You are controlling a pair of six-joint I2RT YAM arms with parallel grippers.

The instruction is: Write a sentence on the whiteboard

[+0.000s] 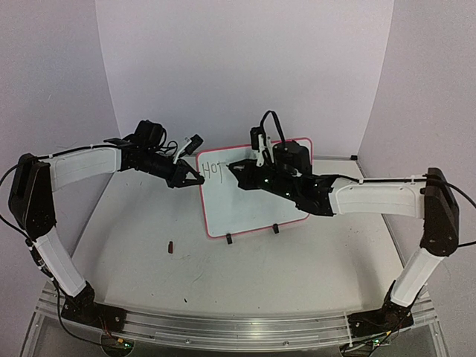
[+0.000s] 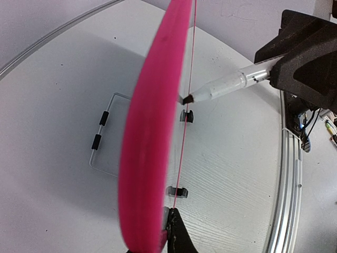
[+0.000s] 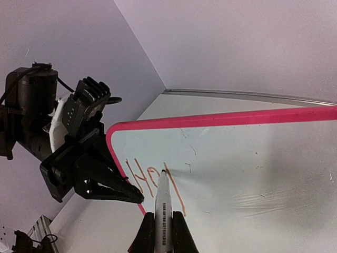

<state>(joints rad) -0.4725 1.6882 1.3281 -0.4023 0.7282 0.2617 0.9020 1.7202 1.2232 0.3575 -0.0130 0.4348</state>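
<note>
One white table (image 1: pixel 297 271); left claw (image 1: pixel 190 178) tight on whiteboard (image 1: pixel 249 212); right claw (image 1: pixel 238 169) tight on marker (image 3: pixel 162 208).

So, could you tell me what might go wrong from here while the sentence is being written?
1. The left end effector seems to pinch only the left rim of the whiteboard, which stands on two small feet. Pressure from the marker could twist or tip it.
2. The right end effector writes close beside the left one, so the two could bump.
3. The first letters lie near that grip and might smear if it shifts.
</note>
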